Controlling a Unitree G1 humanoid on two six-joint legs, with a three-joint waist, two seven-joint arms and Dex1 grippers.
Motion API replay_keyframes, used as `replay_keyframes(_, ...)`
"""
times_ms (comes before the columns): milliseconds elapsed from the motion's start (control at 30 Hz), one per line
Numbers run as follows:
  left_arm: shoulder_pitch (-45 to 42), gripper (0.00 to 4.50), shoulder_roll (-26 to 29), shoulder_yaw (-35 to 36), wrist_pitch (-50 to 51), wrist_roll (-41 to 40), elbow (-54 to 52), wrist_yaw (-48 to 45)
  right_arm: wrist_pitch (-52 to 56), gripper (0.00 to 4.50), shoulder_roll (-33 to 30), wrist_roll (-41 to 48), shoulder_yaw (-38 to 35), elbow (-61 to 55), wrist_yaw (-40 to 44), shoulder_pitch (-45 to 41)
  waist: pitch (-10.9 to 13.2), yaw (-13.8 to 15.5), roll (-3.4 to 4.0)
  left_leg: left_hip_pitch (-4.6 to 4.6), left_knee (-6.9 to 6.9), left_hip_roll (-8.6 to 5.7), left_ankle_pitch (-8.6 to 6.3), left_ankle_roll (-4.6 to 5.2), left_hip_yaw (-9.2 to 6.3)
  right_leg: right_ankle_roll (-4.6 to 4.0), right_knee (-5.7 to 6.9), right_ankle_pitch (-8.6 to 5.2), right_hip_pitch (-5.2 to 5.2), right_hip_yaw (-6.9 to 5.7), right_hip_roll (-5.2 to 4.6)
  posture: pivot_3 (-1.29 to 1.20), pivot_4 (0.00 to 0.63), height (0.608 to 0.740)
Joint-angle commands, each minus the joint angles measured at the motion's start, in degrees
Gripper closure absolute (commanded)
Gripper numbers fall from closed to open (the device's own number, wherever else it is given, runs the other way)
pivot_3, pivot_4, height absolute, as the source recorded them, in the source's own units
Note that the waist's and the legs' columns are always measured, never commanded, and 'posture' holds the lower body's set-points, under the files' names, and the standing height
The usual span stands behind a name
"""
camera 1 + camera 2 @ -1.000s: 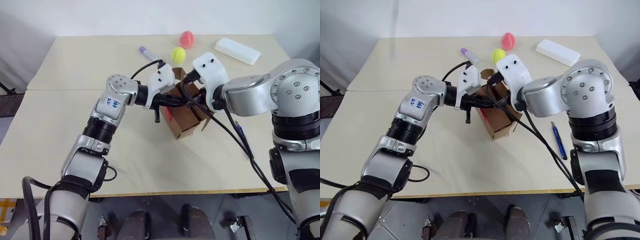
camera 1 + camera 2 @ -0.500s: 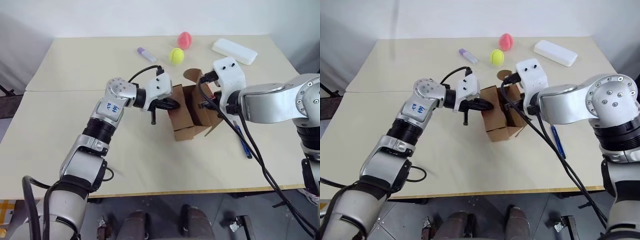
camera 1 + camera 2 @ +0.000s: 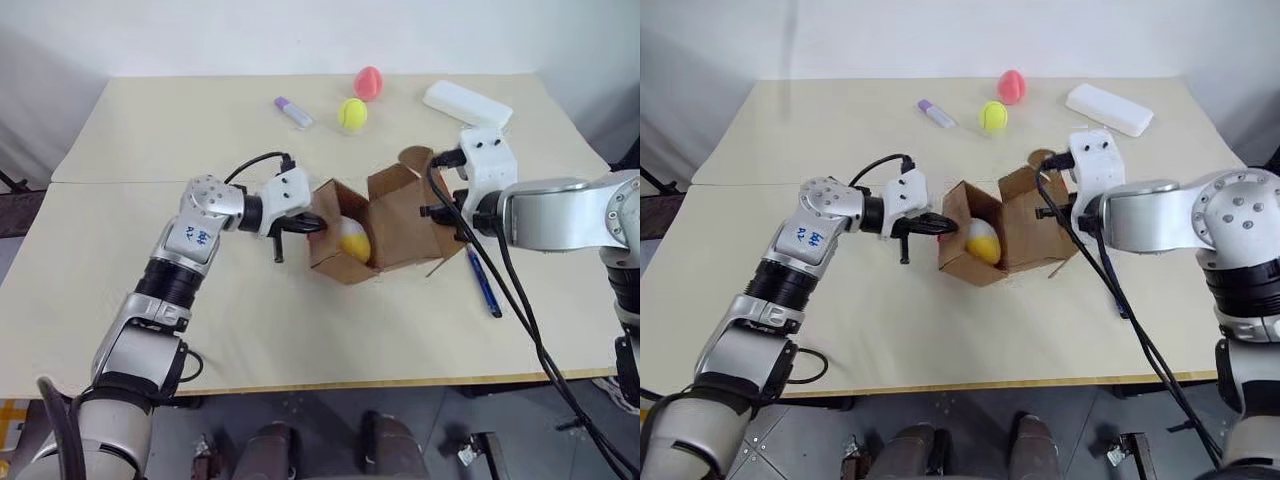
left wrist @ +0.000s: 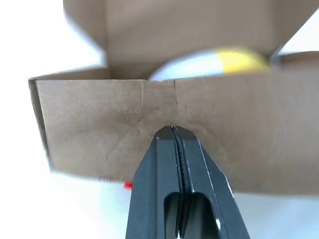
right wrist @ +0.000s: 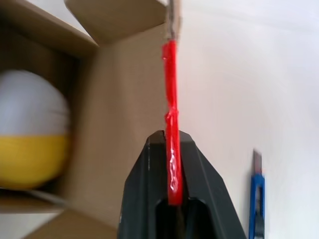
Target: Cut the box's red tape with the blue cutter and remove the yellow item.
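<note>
On your desk [image 3: 150,130] the box [image 3: 375,230] lies tipped with its mouth facing you and its flaps spread wide, with a pincer at each side. Your left pincer [image 3: 318,223] is shut, with its tips against the outside of the box's left wall; in the left wrist view its two black fingers [image 4: 164,164] meet tight against the brown cardboard. Your right pincer [image 5: 172,144] is closed on the edge of the right flap, and in the right wrist view the red tape [image 5: 170,114] runs along that edge and down between the fingers, so the grip is on taped cardboard. The yellow item [image 3: 353,243] sits inside the box, against the left wall near the opening; it looks yellow on one half and whitish on the other. The blue cutter [image 3: 484,283] lies flat on the desk just to the right of the box, under the right arm's cables, free of both pincers. Toward the far edge of the desk, well apart from the box, you have a yellow-green ball [image 3: 352,112], a pink-red ball [image 3: 369,81], a small purple-capped tube [image 3: 293,110] and a white oblong case [image 3: 467,104].
</note>
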Motion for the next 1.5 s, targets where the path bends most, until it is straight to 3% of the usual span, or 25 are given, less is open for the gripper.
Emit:
replay_keyframes(33, 2.66, 4.50, -0.52, -2.11, 1.58, 0.50, -3.84, -1.12, -0.10, 4.48, 0.02, 1.35, -0.87, -1.78, 1.91, 1.26, 0.06, 0.20, 0.02, -0.08, 0.01, 0.00, 0.00, 0.01, 0.01, 0.00, -0.02, 0.00, -0.05, 0.00, 0.00, 0.00, 0.150, 0.740)
replay_keyframes(233, 2.38, 4.50, -2.34, -2.10, 2.09, 0.78, -2.97, 0.39, -0.23, 4.48, 1.15, 0.54, 1.27, -2.14, 4.96, 1.42, 0.07, 1.28, 0.00, -0.36, 0.19, -0.02, 0.00, 0.01, -0.06, 0.00, -0.08, 0.00, -0.19, -0.07, -0.01, 0.00, 0.150, 0.740)
replay_keyframes(400, 0.78, 4.50, -3.85, -1.79, 2.68, 1.04, -0.21, 0.99, 1.11, 4.48, 3.29, -15.85, 0.51, -4.89, 14.62, 2.40, 0.07, 1.57, 0.00, -0.37, 0.19, -0.11, 0.00, 0.01, -0.05, 0.00, -0.08, 0.00, -0.20, -0.07, 0.00, 0.00, 0.150, 0.740)
replay_keyframes(533, -1.29, 3.72, -4.17, -1.24, 4.98, 1.07, 2.53, 0.84, 1.75, 3.64, 3.52, -23.23, -1.70, -5.25, 22.44, 3.86, 0.07, 1.52, 0.00, -0.38, 0.19, -0.32, 0.00, 0.03, -0.05, 0.00, -0.07, 0.00, -0.20, -0.07, -0.01, 0.00, 0.150, 0.740)
replay_keyframes(633, -2.69, 2.82, -3.74, -0.95, 4.43, 1.22, 4.77, 0.55, 1.70, 2.58, 2.48, -29.28, -3.37, -5.72, 28.95, 5.00, 0.07, 1.41, 0.00, -0.37, 0.15, -0.33, 0.00, 0.03, -0.05, 0.00, -0.07, 0.00, -0.21, -0.08, 0.00, 0.00, 0.150, 0.740)
replay_keyframes(767, -4.58, 2.01, -2.45, -0.13, 4.20, 1.22, 7.29, 0.31, 0.69, 2.05, 1.33, -37.24, -6.41, -5.65, 36.65, 6.63, 0.08, 1.41, -0.01, -0.37, 0.13, -0.35, 0.00, 0.03, -0.05, 0.01, -0.06, 0.00, -0.21, -0.08, 0.00, 0.00, 0.150, 0.740)
replay_keyframes(800, -4.94, 1.99, -1.63, -0.14, 4.16, 1.43, 7.80, -0.07, 0.30, 2.05, 0.67, -39.62, -6.96, -5.75, 38.88, 6.96, 0.07, 1.41, -0.01, -0.37, 0.13, -0.35, 0.00, 0.03, -0.05, 0.01, -0.07, 0.00, -0.21, -0.08, 0.00, 0.00, 0.150, 0.740)
replay_keyframes(833, -5.26, 1.56, -0.81, -0.03, 3.93, 1.63, 8.33, -0.12, -0.02, 1.69, 0.12, -41.66, -7.63, -5.98, 41.09, 7.30, 0.07, 1.40, -0.01, -0.37, 0.13, -0.37, 0.00, 0.03, -0.03, 0.01, -0.07, 0.00, -0.21, -0.07, 0.00, 0.00, 0.150, 0.740)
replay_keyframes(900, -5.94, 1.37, 0.55, 0.48, 3.75, 1.71, 9.40, 0.17, -0.51, 1.55, -0.89, -44.88, -9.00, -6.50, 45.33, 7.76, 0.08, 1.40, -0.01, -0.36, 0.12, -0.36, 0.00, 0.03, -0.04, 0.01, -0.06, 0.00, -0.21, -0.08, 0.00, 0.00, 0.150, 0.740)
replay_keyframes(933, -6.17, 1.07, 0.89, 0.65, 3.72, 1.66, 9.78, 0.27, -0.50, 1.30, -1.01, -46.14, -9.57, -6.68, 46.87, 7.91, 0.07, 1.39, -0.01, -0.36, 0.12, -0.36, 0.00, 0.03, -0.04, 0.01, -0.06, 0.00, -0.22, -0.08, 0.00, 0.00, 0.150, 0.740)
replay_keyframes(1033, -7.21, 0.59, 2.81, 1.10, 3.36, 1.86, 10.71, -0.14, -0.93, 1.23, -2.51, -50.44, -11.10, -6.92, 52.66, 8.33, 0.07, 1.39, -0.01, -0.35, 0.12, -0.37, 0.00, 0.03, -0.04, 0.01, -0.06, 0.00, -0.21, -0.07, 0.00, 0.00, 0.150, 0.740)
replay_keyframes(1133, -8.30, 0.00, 4.14, 1.55, 3.21, 1.83, 11.13, -0.18, -1.66, 0.76, -3.70, -54.23, -12.35, -6.94, 57.80, 9.03, 0.08, 1.46, -0.01, -0.35, 0.13, -0.38, 0.00, 0.03, -0.04, 0.01, -0.06, 0.00, -0.21, -0.08, 0.00, 0.00, 0.150, 0.740)
replay_keyframes(1233, -9.67, 0.00, 4.56, 2.20, 3.91, 1.33, 10.89, -0.38, -2.60, 0.01, -4.33, -57.09, -14.41, -6.95, 62.23, 9.83, 0.08, 1.55, -0.02, -0.37, 0.13, -0.41, 0.00, 0.03, -0.05, 0.02, -0.06, 0.01, -0.21, -0.08, -0.01, 0.00, 0.150, 0.740)
replay_keyframes(1500, -14.95, 0.00, 0.67, 5.06, 5.71, -2.21, 9.11, -0.86, -12.25, 0.01, -7.45, -62.73, -22.45, -10.42, 78.68, 16.12, 0.10, 1.57, -0.06, -0.38, 0.13, -0.44, 0.00, 0.03, -0.06, 0.06, -0.06, 0.03, -0.21, -0.09, -0.02, 0.00, 0.150, 0.740)
